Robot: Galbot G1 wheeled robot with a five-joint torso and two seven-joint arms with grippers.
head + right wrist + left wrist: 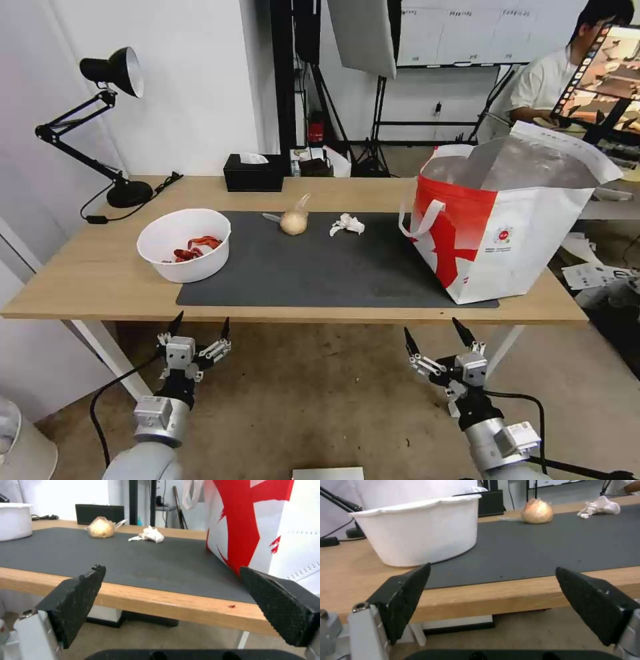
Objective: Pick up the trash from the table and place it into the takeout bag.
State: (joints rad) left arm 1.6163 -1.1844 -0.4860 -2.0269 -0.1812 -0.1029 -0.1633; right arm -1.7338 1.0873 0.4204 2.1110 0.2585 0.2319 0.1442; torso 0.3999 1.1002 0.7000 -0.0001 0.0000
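Note:
On the left of the table point(100, 280) stands a white bowl point(185, 244) with red scraps. A clear plastic bag with a beige lump point(294, 221) and a crumpled white tissue point(347, 225) lie at the back of the dark grey mat point(300, 273). The white-and-red takeout bag point(507, 220) stands open at the right end. My left gripper point(201, 323) hangs open just off the table's front edge, in front of the bowl point(420, 530). In front of the edge near the takeout bag point(266, 525), my right gripper point(433, 330) is open too. Both hold nothing.
A black desk lamp point(110, 127) stands at the back left and a black tissue box point(253, 172) at the back middle. White table legs point(110, 357) reach the floor near my left arm. Tripods and stands fill the room behind.

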